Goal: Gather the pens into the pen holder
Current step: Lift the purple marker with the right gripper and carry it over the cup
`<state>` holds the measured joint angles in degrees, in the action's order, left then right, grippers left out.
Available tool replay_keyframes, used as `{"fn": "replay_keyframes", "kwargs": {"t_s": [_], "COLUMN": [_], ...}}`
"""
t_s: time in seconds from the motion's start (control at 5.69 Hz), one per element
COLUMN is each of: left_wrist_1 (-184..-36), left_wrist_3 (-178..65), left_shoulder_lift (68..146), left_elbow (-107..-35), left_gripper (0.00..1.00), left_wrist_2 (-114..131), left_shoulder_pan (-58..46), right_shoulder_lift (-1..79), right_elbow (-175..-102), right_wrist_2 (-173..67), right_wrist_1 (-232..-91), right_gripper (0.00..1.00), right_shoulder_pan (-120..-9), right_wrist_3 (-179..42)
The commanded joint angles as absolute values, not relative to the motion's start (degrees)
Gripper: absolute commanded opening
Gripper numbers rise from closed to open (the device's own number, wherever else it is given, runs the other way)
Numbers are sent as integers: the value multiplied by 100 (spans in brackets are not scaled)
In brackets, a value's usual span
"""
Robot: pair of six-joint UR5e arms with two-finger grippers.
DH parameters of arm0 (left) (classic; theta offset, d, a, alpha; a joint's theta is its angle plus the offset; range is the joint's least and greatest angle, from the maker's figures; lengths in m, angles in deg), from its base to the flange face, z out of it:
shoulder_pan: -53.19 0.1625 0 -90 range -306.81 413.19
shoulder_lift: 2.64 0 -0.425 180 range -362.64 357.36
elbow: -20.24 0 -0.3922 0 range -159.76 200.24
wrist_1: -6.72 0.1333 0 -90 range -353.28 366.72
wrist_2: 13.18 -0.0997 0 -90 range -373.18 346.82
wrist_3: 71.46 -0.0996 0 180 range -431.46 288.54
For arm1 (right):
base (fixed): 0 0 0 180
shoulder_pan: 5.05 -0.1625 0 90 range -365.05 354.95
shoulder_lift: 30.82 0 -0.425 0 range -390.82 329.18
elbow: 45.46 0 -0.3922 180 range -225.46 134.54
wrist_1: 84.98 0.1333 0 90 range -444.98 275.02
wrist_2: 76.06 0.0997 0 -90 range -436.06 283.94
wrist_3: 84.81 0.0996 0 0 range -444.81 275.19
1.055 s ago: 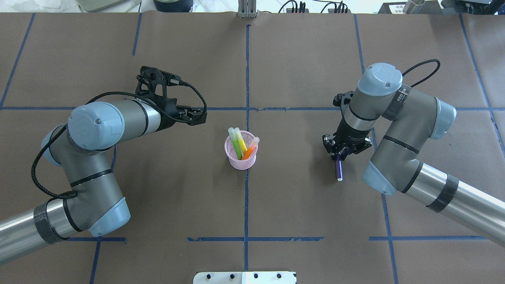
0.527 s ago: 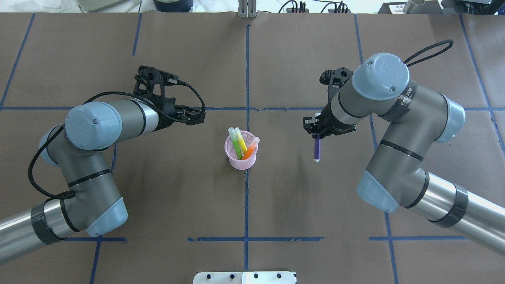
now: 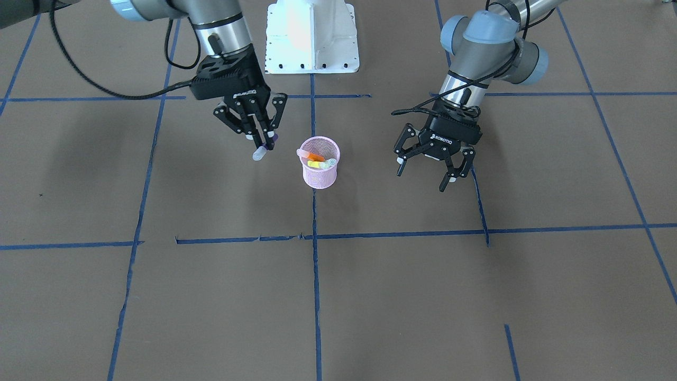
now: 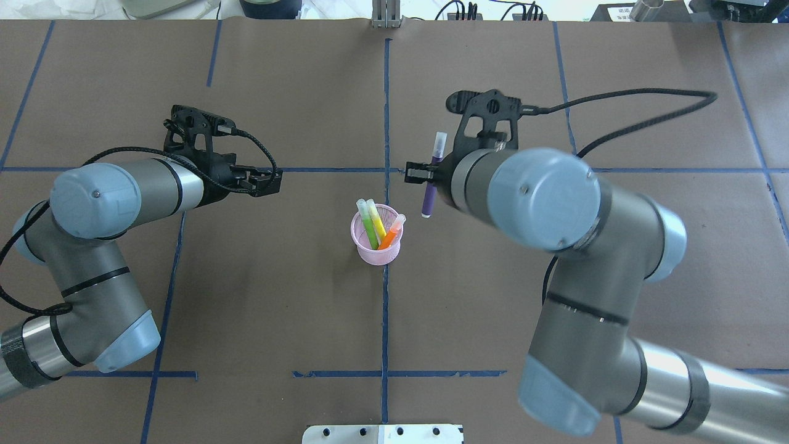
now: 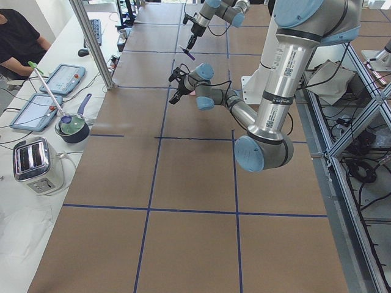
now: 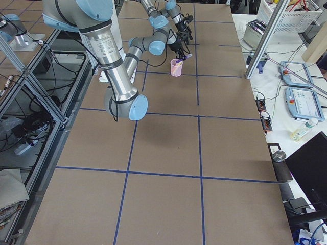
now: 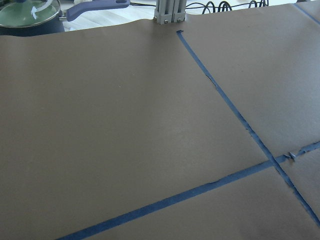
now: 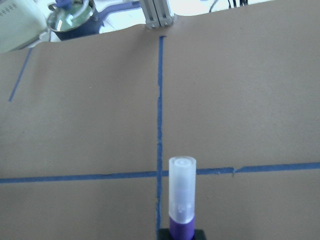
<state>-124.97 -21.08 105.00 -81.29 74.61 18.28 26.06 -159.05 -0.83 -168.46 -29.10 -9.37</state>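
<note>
The pink mesh pen holder (image 4: 376,245) stands at the table's middle and holds a green pen (image 4: 368,229), a yellow pen (image 4: 377,222) and an orange pen (image 4: 391,235). It also shows in the front view (image 3: 319,174). My right gripper (image 4: 429,177) is shut on the purple pen (image 4: 428,200) and holds it in the air just to the right of the cup, its pale cap (image 8: 182,192) pointing away from me. In the front view this gripper (image 3: 260,144) is left of the cup. My left gripper (image 3: 423,177) is open and empty, away from the cup.
The table is covered in brown paper with blue tape lines (image 4: 385,111). A white base plate (image 3: 312,37) lies at the robot's side. A pot with a glass lid (image 7: 30,12) and a toaster (image 5: 35,163) stand beyond the table's far edge.
My right gripper has lifted the purple pen off the table and carried it left and away from me, up beside the cup. My left arm has drawn back to the left.
</note>
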Motion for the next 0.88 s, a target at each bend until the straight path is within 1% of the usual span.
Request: {"fn": "replay_keyframes", "kwargs": {"t_s": [0.0, 0.18, 0.53, 0.7], "left_wrist_1": [-12521, -12521, -12521, -12521], "left_wrist_3": [-2110, -2101, -2101, -2101], "left_shoulder_lift": [10467, 10467, 10476, 10485], "left_elbow": [-8110, -8093, -8057, -8066], "left_gripper": [99, 99, 99, 99], "left_wrist_2": [7462, 7462, 7462, 7462], "left_shoulder_pan": [1812, 1803, 1803, 1803], "right_shoulder_lift": [2543, 2517, 2508, 2508], "right_elbow": [-15597, -14898, -14654, -14584], "right_wrist_2": [-2280, -3081, -3212, -3221], "right_wrist_1": [-16090, -15056, -14818, -14818], "right_gripper": [0, 0, 0, 6], "right_shoulder_pan": [-1923, -1616, -1595, -1595], "right_wrist_3": [-974, -984, -1141, -1177]}}
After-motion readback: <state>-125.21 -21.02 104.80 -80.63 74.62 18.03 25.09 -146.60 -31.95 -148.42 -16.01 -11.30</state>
